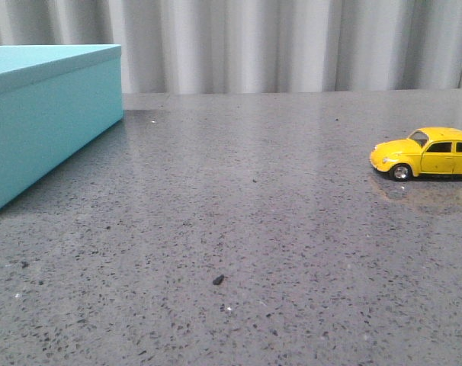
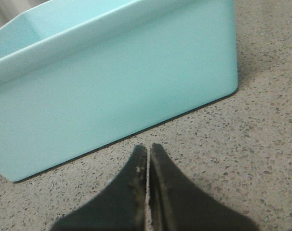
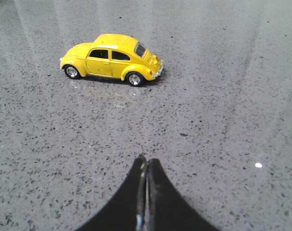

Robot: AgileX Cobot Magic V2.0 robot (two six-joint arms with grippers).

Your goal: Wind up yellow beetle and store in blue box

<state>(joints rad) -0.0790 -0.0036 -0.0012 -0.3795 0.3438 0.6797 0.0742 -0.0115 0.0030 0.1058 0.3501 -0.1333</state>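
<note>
Over on the left, blue box (image 1: 48, 114) sits by the left gripper (image 2: 147, 156), fingers pressed together, holding nothing. Far right stands the yellow beetle (image 1: 428, 153); right gripper (image 3: 146, 166) is pinched empty too, so it might just shove the car rolling away.

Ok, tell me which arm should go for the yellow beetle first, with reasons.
Right. The yellow beetle stands on the table's right side, and the right gripper faces it directly, shut and empty. The left gripper, also shut, faces the blue box on the far left.
</note>
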